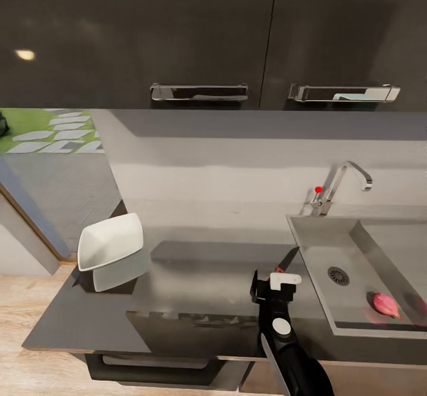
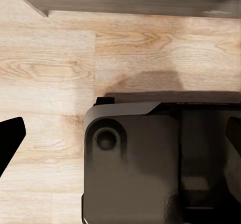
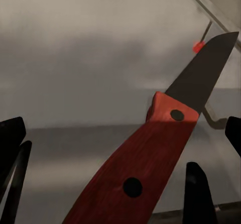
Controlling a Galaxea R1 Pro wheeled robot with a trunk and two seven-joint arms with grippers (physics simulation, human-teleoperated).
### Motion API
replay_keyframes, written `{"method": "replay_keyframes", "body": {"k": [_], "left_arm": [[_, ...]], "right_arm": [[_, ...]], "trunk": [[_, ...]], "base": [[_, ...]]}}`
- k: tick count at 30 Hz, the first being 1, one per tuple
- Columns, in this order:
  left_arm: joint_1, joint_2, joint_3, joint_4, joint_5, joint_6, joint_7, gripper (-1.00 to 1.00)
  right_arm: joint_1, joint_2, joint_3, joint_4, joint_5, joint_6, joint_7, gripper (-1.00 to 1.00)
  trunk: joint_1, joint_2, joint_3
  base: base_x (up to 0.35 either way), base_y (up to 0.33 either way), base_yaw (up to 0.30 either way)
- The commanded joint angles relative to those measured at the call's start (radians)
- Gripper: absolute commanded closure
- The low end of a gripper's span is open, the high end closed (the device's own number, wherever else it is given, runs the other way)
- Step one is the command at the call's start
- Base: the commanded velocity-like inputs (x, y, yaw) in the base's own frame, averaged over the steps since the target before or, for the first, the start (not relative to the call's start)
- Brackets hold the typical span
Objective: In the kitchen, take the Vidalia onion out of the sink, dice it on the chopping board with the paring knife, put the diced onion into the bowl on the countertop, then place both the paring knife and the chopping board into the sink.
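Knife (image 3: 165, 133) with its red handle between the right gripper's open fingers, blade pointing ahead toward the tap (image 1: 344, 185). Onion (image 1: 386, 305) lies in the sink (image 1: 320, 248), right of the gripper; retrieval presumably is required next. Left gripper is empty.

Glossy grey countertop (image 1: 196, 301), matt steel sink (image 1: 332, 242), chrome tap (image 1: 347, 182), glossy white bowl (image 1: 110, 242), wood-look floor (image 2: 50, 58).

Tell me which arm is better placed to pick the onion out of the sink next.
Probably the left. The right claw is beside the sink, nearer the Vidalia onion, but the paring knife lies between its fingers. The left claw looks free, though it hangs low over the wooden floor.
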Motion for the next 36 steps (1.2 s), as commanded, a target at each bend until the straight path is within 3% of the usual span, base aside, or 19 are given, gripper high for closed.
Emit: {"method": "replay_keyframes", "body": {"k": [1,16,36], "left_arm": [[0.0,-0.001,0.004,-0.002,-0.01,-0.002,0.001,-1.0],[0.0,-0.001,0.004,-0.002,-0.01,-0.002,0.0,-1.0],[0.001,-0.001,0.005,-0.002,-0.011,-0.002,0.0,-1.0]], "right_arm": [[-0.001,0.0,0.002,0.0,0.01,0.007,-0.006,-1.0],[-0.001,0.0,0.002,0.0,0.01,0.005,-0.006,-1.0],[-0.001,0.0,0.002,0.0,0.01,0.006,-0.006,-1.0]], "trunk": [[0.001,-0.002,-0.002],[0.001,-0.002,-0.002],[0.001,-0.002,-0.002]], "base": [[-0.005,-0.001,0.0],[-0.02,-0.005,0.0],[-0.134,-0.165,0.0]]}}
